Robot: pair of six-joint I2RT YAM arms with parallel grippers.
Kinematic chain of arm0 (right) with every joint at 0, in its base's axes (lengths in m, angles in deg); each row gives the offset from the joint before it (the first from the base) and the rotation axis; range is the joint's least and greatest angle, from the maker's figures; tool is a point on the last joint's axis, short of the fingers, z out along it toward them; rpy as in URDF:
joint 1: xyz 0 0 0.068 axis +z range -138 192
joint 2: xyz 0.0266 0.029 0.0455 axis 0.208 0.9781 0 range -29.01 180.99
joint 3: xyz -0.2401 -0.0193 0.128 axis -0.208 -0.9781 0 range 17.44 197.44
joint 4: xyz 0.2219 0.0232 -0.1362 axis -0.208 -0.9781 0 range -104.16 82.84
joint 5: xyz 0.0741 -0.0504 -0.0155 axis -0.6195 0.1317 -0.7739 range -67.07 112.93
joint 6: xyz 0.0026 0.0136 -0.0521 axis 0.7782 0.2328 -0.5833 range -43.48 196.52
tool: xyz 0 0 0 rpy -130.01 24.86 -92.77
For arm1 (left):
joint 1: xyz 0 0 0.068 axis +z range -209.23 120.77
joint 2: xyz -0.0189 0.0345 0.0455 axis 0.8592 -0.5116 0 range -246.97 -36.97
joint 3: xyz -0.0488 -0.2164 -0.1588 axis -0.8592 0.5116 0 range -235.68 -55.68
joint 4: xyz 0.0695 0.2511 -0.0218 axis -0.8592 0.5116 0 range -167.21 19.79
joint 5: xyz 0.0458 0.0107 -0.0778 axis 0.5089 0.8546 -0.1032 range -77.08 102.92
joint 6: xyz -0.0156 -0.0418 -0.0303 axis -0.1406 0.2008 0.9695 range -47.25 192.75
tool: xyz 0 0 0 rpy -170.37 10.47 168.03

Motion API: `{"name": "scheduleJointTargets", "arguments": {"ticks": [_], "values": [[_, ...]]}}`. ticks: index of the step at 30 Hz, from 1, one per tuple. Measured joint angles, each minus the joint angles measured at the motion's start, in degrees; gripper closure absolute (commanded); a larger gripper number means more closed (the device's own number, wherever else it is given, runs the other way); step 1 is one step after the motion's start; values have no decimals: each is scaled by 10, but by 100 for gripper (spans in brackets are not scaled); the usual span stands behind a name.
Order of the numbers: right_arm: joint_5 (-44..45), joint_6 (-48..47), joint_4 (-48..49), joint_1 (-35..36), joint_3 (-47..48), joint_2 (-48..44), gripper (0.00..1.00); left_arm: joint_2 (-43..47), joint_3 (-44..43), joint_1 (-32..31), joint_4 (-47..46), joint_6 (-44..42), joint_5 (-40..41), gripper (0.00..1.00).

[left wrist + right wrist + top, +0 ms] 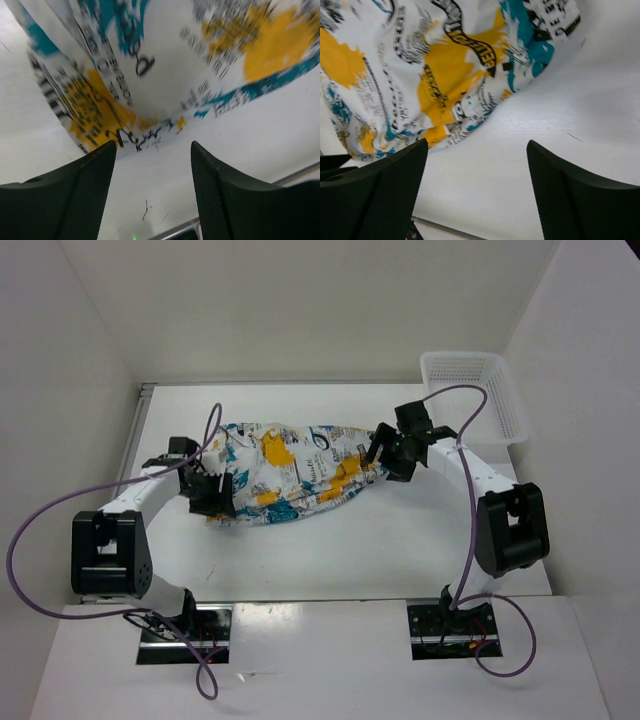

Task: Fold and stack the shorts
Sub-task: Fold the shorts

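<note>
Soft white fabric shorts (295, 472), teal, yellow-orange and black print, lie rumpled on the white table (400, 550), long axis running left-right from the left gripper (212, 492) to the right gripper (388, 455). Both sets of jaws are wide apart and empty, with the cloth just ahead of the fingertips. The white plastic mesh basket (475, 390) sits beyond the right gripper

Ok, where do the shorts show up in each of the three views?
Top external: the shorts lie in the middle of the table, spread left to right.
Left wrist: the shorts fill the upper part of the picture, blurred.
Right wrist: the shorts cover the upper left.
Shared landmark: the white table, bare just below the print in each picture.
</note>
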Motion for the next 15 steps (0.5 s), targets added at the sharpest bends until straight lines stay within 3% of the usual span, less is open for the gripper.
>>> {"name": "scheduleJointTargets", "arguments": {"ticks": [6, 12, 15], "values": [[-11, 3, -4, -17, -19, 10, 14, -1, 37, -7, 0, 2, -1, 49], [-20, 3, 1, -38, -21, 25, 19, -50, 19, -14, -39, 1, -15, 51], [-28, 5, 11, -49, -23, 40, 27, -71, 17, -16, -48, 2, -21, 77]]}}
